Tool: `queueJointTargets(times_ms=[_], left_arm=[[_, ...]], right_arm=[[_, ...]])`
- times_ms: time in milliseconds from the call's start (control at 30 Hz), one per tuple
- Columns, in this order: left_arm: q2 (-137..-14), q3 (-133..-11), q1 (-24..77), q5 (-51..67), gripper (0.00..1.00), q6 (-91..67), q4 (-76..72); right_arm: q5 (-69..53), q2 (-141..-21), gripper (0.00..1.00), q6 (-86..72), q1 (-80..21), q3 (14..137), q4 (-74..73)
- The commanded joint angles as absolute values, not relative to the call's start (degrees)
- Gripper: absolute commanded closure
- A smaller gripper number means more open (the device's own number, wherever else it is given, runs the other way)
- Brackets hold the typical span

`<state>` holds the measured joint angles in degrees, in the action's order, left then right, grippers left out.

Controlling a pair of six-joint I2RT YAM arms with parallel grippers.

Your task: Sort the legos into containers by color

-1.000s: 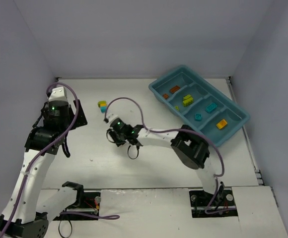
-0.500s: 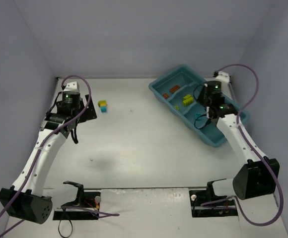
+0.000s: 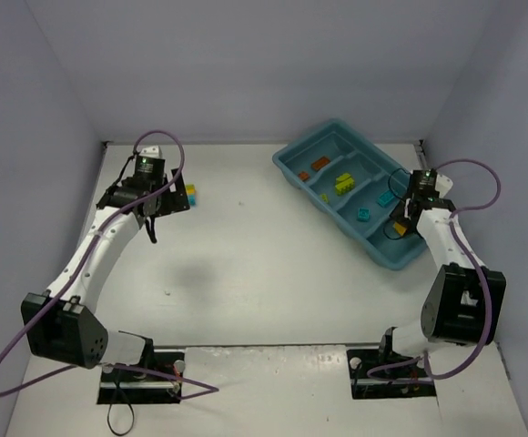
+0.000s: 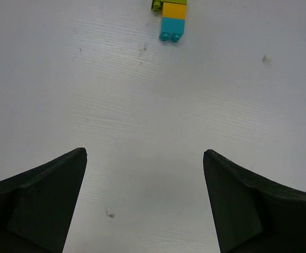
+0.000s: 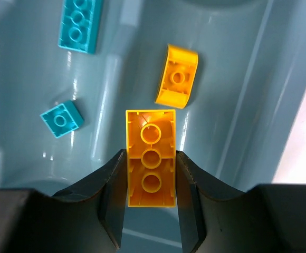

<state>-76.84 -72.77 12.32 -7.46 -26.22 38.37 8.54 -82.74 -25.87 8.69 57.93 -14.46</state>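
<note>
Right gripper [image 5: 151,158]: jaws narrowed onto the long sides of a yellow-orange brick [image 5: 151,134], hollow underside facing the wrist camera, over the end compartment of the teal-blue tray [image 3: 290,172] by the worktop's right edge. Beyond it, a curved yellow-orange piece [image 5: 177,76] lies in that compartment, with a long cyan brick [image 5: 80,23] and a small cyan brick [image 5: 61,118] in the next. Left gripper [image 4: 145,203]: jaws spread wide, touching nothing, over bare worktop [image 4: 142,116] near the far-left corner, a lime/yellow-orange/cyan stack [image 4: 172,18] lying well ahead.

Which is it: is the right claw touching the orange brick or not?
Touching. The right wrist view shows the right gripper with its fingers pressed against both long sides of the orange brick, no gap.
</note>
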Motion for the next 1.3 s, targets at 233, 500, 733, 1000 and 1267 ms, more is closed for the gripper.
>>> queueJointTargets(times_ms=[233,500,733,1000,1267], left_arm=[[-85.9,-81.3,12.4,-6.1,0.15,-25.8,33.0],[-96.6,-86.5,12.4,-6.5,0.16,-26.8,31.6],[-106.2,-92.6,12.4,-8.6,0.27,-27.5,32.1],[-119.1,-102.5,12.2,-11.5,0.30,-27.2,32.9],[-124.5,-107.7,12.0,-14.7,0.38,-25.8,34.9]], right_arm=[[7.3,-83.8,0.40,-27.9,9.8,59.1,-13.6],[3.3,-76.7,0.37,-25.4,9.5,61.4,-13.4],[-4.8,-71.4,0.36,-23.0,8.4,63.4,-12.3],[-10.8,-68.8,0.36,-22.4,7.6,61.7,-11.9],[-13.4,-67.4,0.36,-21.8,7.0,60.5,-11.8]])
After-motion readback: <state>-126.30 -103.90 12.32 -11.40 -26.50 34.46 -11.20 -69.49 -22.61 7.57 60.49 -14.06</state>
